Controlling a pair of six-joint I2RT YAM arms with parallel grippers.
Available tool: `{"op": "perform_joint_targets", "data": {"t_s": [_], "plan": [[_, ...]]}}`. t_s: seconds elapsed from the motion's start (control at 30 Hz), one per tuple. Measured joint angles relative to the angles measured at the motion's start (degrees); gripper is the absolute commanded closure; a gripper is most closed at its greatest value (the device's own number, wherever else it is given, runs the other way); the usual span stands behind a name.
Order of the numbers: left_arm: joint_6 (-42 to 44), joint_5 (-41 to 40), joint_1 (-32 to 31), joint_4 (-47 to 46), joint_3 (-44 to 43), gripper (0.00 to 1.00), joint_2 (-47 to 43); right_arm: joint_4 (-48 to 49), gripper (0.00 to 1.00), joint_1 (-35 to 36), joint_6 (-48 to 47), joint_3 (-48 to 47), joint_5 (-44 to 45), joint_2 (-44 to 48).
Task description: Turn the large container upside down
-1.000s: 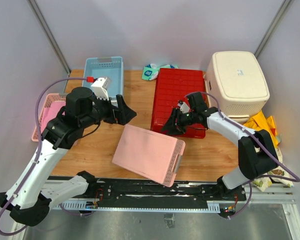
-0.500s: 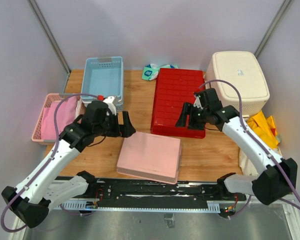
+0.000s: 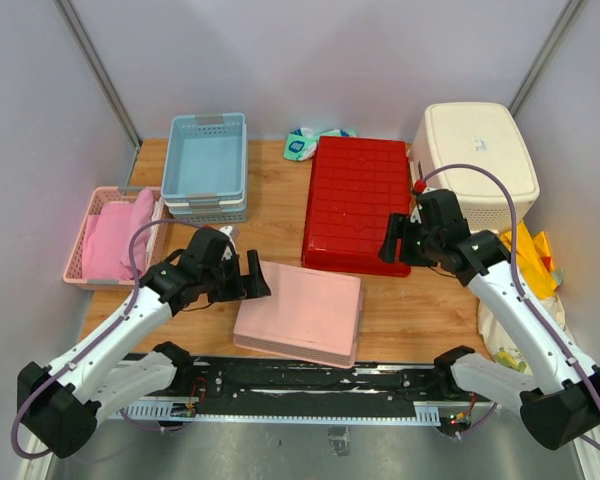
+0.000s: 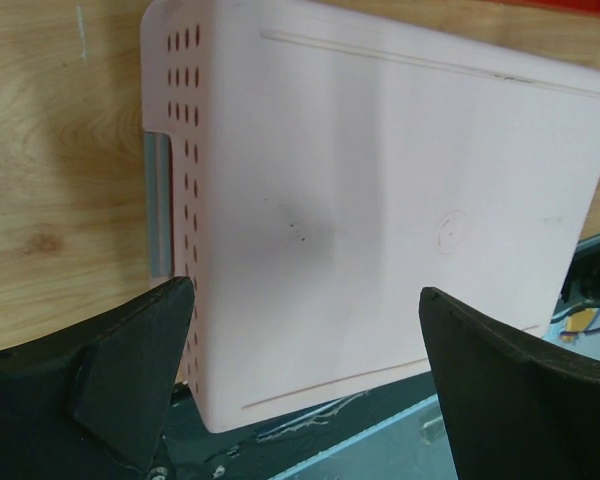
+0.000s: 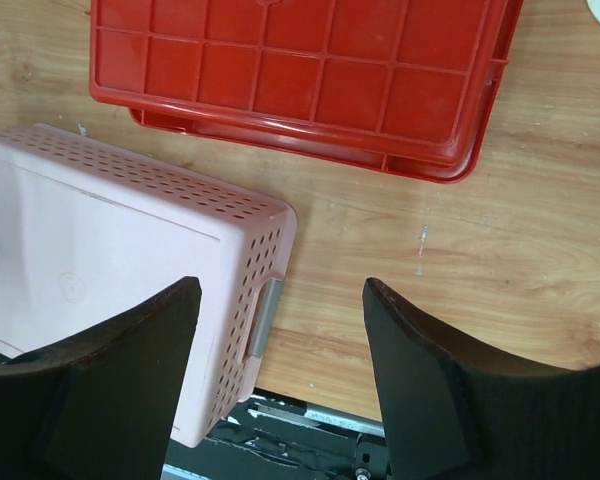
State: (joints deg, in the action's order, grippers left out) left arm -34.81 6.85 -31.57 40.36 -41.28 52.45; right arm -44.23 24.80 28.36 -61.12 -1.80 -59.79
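Pink plastic fills the near middle of the wooden table (image 3: 420, 305), where the pink container (image 3: 300, 315) lies bottom-up. Its smooth base faces the overhead camera and its near edge reaches over the black rail (image 3: 310, 385) along the table's front. Perforated side walls and a grey handle slot (image 5: 264, 318) show in the right wrist view.

The left gripper (image 3: 254, 276) hangs just beside the container's left end, its jaws spread wide and gripping nothing. From the left wrist, its two dark fingers (image 4: 130, 350) frame the upturned base (a faint grey smudge marks the plastic near its middle). Whether a fingertip touches the container's wall cannot be told.

The right gripper (image 3: 390, 250) sits well apart from the pink container, over the near right corner of the red crate (image 3: 355, 205), jaws likewise wide and empty. The red crate rests just behind the pink container with its ribbed underside up.

A cream bin (image 3: 475, 160) stands at the table's far right corner, with a yellow cloth (image 3: 530, 260) bunched in front of it. Stacked blue baskets (image 3: 206, 165) occupy the far left. A small pink basket (image 3: 80, 240) holding a pink cloth (image 3: 115, 235) sits at the left edge. A green-and-white packet (image 3: 302, 145) lies behind the red crate.
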Motion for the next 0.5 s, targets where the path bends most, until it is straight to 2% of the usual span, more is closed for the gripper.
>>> {"op": "perform_joint_targets", "data": {"t_s": [0.33,0.5], "plan": [[-5.2,4.7,-4.3,-7.6,3.5,0.01,4.5,-1.5,0.32,0.0,-1.5,0.0,2.3,1.4],[-10.3,8.5,-7.6,-15.4,6.8,0.01,4.5,-2.0,0.32,0.0,-1.6,0.0,3.1,3.0]]}}
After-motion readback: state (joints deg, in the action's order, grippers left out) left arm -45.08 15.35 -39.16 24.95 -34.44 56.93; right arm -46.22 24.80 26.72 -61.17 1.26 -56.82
